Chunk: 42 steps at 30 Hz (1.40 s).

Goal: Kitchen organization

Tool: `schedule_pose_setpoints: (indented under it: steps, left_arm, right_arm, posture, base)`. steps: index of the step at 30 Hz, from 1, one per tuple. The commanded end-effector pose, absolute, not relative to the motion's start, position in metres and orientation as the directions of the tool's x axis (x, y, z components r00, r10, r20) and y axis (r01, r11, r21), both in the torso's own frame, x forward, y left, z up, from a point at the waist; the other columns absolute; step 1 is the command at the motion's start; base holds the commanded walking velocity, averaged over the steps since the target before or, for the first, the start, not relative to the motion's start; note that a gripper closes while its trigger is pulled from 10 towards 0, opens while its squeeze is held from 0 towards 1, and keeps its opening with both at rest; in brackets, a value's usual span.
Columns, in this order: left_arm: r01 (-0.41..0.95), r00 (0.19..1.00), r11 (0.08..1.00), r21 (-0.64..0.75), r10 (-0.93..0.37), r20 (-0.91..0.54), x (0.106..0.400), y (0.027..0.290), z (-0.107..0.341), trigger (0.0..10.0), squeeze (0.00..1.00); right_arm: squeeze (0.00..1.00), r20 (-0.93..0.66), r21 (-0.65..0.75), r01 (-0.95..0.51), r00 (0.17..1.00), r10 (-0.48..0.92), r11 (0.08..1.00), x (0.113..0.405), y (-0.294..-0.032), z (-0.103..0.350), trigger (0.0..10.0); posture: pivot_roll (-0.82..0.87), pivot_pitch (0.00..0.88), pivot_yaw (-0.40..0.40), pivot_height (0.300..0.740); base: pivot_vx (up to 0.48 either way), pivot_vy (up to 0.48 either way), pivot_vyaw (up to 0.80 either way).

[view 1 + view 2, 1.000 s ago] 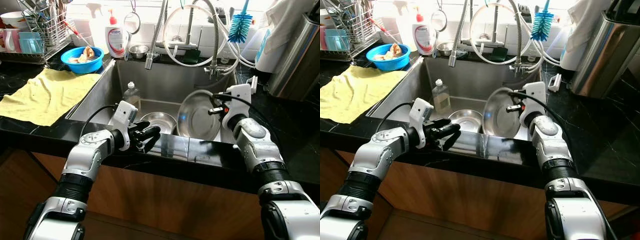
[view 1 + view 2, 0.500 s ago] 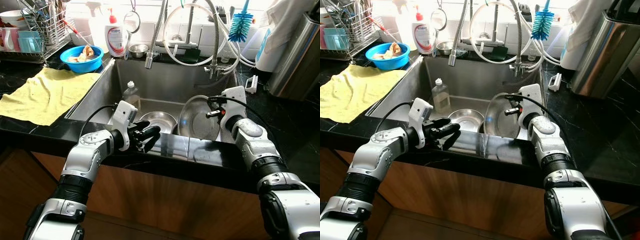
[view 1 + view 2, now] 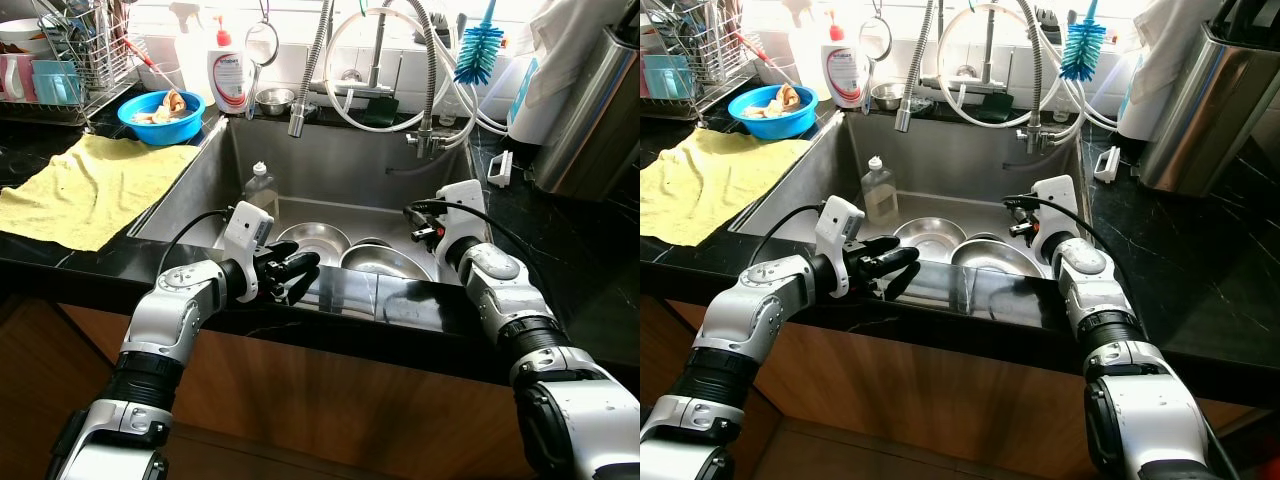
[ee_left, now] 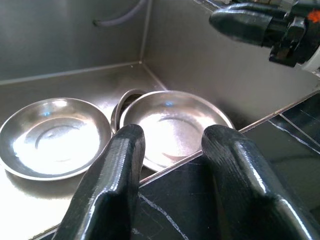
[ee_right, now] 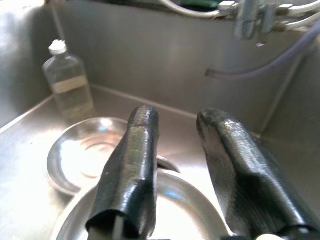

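Plate (image 3: 382, 262) flat in sink (image 3: 330, 170), hollow up; right pincer (image 5: 175, 165) empty above.

No legible text

The white soap bottle (image 3: 228, 68) at eleven o'clock behind the sink (image 3: 345, 165) carries a red label, its lettering too small to read.

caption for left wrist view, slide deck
Open left pincer over sink edge, facing two steel bowls.
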<state>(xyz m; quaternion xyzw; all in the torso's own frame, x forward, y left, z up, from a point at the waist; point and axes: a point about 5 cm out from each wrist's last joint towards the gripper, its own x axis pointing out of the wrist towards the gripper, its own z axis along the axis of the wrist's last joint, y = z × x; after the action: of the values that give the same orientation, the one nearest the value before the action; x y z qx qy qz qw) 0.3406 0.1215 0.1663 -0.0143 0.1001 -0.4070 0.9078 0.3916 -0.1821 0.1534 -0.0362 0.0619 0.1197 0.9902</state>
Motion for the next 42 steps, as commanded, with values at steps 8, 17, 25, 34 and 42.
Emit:
schedule_pose_setpoints:
  steps: [8, 17, 25, 34, 42]
  left_arm:
    - [0.699, 0.636, 0.695, -0.168, -0.712, -0.297, 0.33, 0.127, 0.13, 10.0, 0.0]
    - [0.369, 0.928, 0.92, -0.13, -0.372, 0.008, 0.348, 0.155, 0.159, 10.0, 0.0]
    - [0.166, 0.966, 0.985, -0.039, -0.155, 0.208, 0.328, 0.173, 0.17, 10.0, 0.0]
    - [0.003, 0.965, 1.0, 0.004, -0.004, 0.263, 0.308, 0.185, 0.161, 10.0, 0.0]
    - [0.03, 0.955, 0.999, 0.03, -0.038, 0.295, 0.311, 0.172, 0.167, 10.0, 0.0]
  right_arm:
    - [0.0, 0.26, -0.048, -0.056, 0.963, 0.066, 0.997, 0.368, -0.189, 0.206, 10.0]
    - [0.0, 0.393, -0.022, 0.05, 0.919, -0.038, 0.999, 0.305, -0.187, 0.209, 10.0]
    - [0.0, 0.382, 0.007, 0.103, 0.919, -0.097, 0.995, 0.268, -0.188, 0.198, 10.0]
    - [0.0, 0.32, 0.002, 0.167, 0.934, -0.158, 0.986, 0.243, -0.193, 0.184, 10.0]
    - [0.0, 0.317, -0.025, 0.175, 0.935, -0.158, 0.984, 0.243, -0.191, 0.186, 10.0]
  posture:
    - [-0.07, 0.001, -0.037, 0.74]
    - [-0.09, 0.0, -0.029, 0.74]
    - [-0.09, 0.0, -0.025, 0.74]
    - [-0.1, 0.0, -0.02, 0.74]
    - [-0.11, 0.0, -0.015, 0.74]
  base:
    - [0.0, 0.0, 0.0]
    - [0.0, 0.0, 0.0]
    - [0.0, 0.0, 0.0]
    - [0.0, 0.0, 0.0]
    - [0.0, 0.0, 0.58]
